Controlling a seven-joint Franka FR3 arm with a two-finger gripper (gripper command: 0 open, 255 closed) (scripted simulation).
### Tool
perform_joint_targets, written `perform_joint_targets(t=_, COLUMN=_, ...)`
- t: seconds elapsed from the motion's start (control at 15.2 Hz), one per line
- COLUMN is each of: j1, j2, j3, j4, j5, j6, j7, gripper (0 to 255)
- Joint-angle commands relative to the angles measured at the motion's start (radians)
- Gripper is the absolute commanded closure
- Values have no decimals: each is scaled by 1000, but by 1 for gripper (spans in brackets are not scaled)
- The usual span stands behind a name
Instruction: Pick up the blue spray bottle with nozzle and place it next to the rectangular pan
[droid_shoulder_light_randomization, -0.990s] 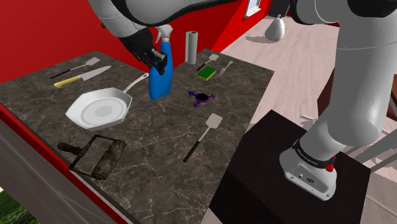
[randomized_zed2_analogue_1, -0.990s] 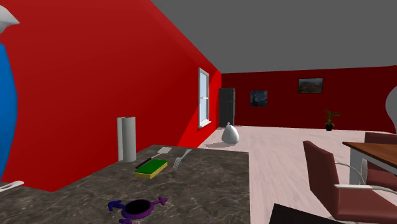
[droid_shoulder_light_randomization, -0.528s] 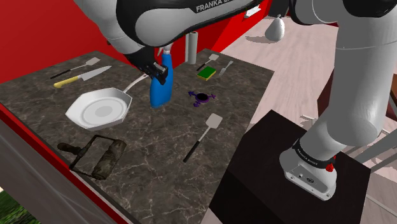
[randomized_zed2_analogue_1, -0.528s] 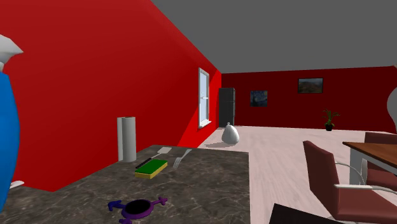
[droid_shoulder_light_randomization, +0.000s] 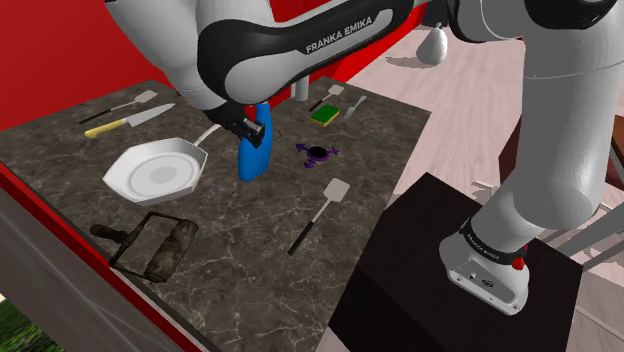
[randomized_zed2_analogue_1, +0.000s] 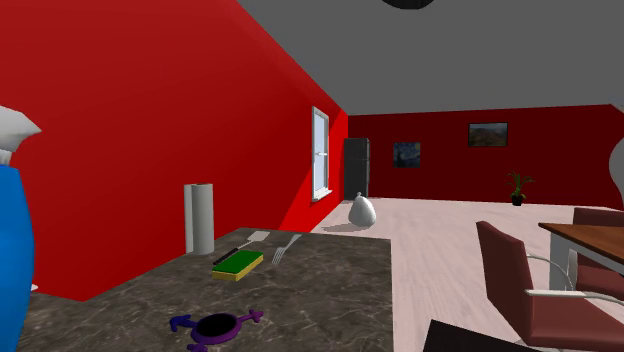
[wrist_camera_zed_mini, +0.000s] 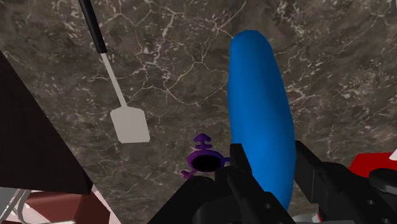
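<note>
Blue spray bottle (droid_shoulder_light_randomization: 255, 155) | in claw (wrist_camera_zed_mini: 273, 164) | nearer rectangular pan (droid_shoulder_light_randomization: 158, 245), perhaps airborne

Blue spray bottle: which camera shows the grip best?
Wrist view: the blue spray bottle sits clasped in the gripper. Shoulder view shows its lower body under the arm; second exterior view, its side at the left edge.

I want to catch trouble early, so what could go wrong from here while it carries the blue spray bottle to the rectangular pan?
The pincer clasps the blue spray bottle near its top, and the body hangs tilted, so it might slip or swing. The white frying pan lies between the bottle and the rectangular pan; a low carry could clip its rim. That pan sits close to the edge of the counter, so a tilted bottle set down there may topple off.
</note>
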Motion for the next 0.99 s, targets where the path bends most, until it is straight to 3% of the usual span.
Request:
perform_joint_targets(t=0.0, j1=-2, j2=6, j3=-3, j4=-19, j5=-6, j6=19, j7=13, gripper=255)
perform_joint_targets(t=0.92, j1=11, j2=87, j3=-44, j4=-96, j5=-69, j6=132, j7=91, gripper=255)
